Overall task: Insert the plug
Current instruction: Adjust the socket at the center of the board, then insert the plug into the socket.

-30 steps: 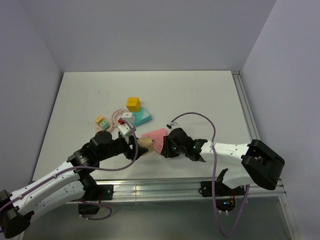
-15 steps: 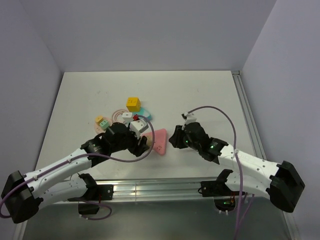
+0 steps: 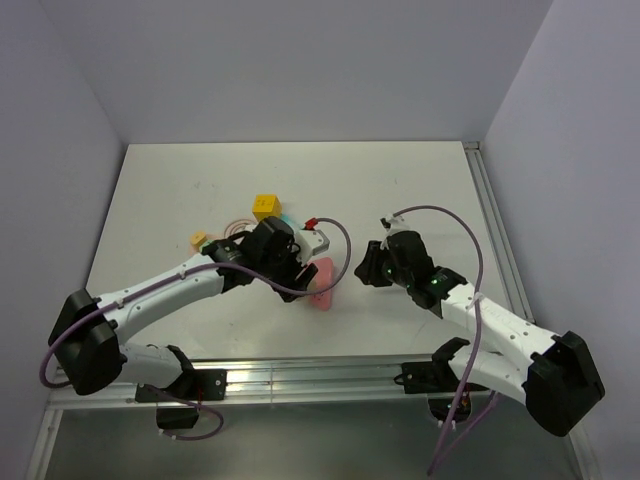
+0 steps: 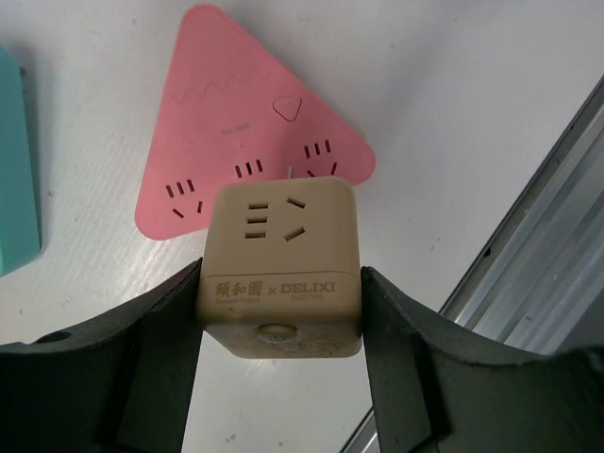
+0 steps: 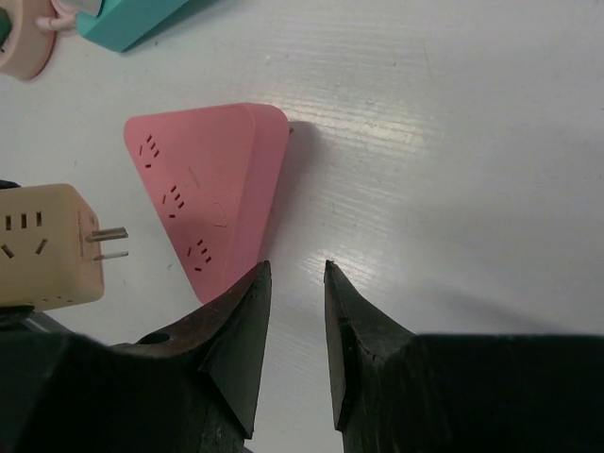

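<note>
The plug is a beige cube with socket holes on its faces and metal prongs on one side. My left gripper is shut on it, one finger on each side. It hangs just above the pink triangular power strip, its prongs near the strip's right-hand set of holes. In the top view the left gripper covers the plug beside the pink strip. My right gripper is open and holds nothing, low over bare table just right of the pink strip; the top view shows this gripper there too.
A yellow cube and a small orange-yellow piece lie beyond the left arm. A teal block and a round pink piece sit past the strip. The aluminium rail runs along the near table edge.
My left arm has swung right and away from the near edge, carrying the plug over the pink strip. My right gripper has drawn back to the right, off the strip.
</note>
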You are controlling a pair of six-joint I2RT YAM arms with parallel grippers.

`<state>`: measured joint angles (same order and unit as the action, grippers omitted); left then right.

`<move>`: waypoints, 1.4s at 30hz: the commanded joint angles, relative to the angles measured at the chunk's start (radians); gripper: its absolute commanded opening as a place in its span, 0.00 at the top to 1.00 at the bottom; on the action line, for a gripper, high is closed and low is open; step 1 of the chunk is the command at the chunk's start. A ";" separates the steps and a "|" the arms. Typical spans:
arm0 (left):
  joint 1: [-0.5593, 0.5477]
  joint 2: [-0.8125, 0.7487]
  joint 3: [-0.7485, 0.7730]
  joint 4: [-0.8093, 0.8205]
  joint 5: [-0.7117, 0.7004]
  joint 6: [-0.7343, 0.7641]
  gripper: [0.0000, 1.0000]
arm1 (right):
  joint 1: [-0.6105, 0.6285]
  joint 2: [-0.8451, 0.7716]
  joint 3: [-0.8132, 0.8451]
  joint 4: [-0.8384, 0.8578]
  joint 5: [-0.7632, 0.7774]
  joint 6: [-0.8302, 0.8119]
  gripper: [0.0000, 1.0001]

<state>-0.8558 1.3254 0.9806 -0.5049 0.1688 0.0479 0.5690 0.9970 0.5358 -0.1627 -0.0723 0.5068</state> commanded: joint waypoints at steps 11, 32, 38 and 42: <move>0.038 0.219 0.265 -0.244 0.040 0.072 1.00 | -0.043 0.087 -0.059 0.215 -0.078 0.016 0.64; 0.040 0.290 0.311 -0.248 -0.009 0.053 1.00 | -0.073 0.118 -0.109 0.281 -0.118 0.019 0.65; 0.040 0.319 0.352 -0.276 -0.014 0.044 1.00 | -0.080 0.124 -0.108 0.288 -0.130 0.019 0.65; 0.037 0.331 0.363 -0.299 0.003 0.043 1.00 | -0.083 0.126 -0.109 0.288 -0.136 0.016 0.65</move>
<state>-0.8185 1.6527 1.2949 -0.7830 0.1574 0.0895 0.4946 1.1172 0.4313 0.0845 -0.1959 0.5270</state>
